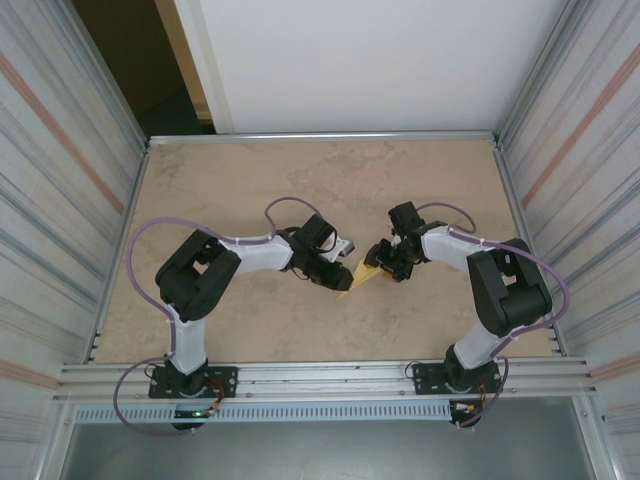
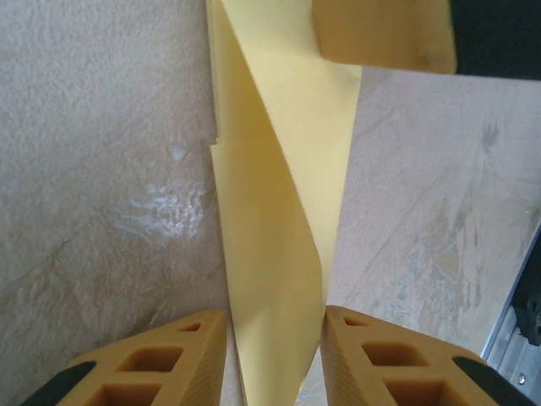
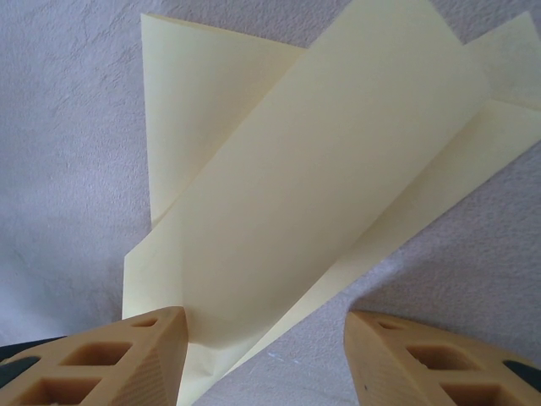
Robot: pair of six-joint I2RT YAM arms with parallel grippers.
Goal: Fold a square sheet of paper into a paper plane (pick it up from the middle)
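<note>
**A:** Starting on the left, the black-and-orange left tool (image 2: 275,320) is down low at the left end of the thin pale-yellow folded sheet of paper (image 1: 357,279).

**B:** Clenched?

**A:** No, released. Its two fingers (image 2: 161,368) stand apart, and the narrow strip of the sheet runs between them, edges right up against both.

**B:** And the sheet itself?

**A:** It's lying creased on the beige stone-patterned surface (image 1: 250,180), between the two arms, with a diagonal fold crossing it.

**B:** Over to the right!

**A:** The right tool (image 3: 266,321) sits at the sheet's right end, spread wide and gripping nothing. One finger touches the sheet's corner. The other stands beside the sheet, over bare surface.
</note>
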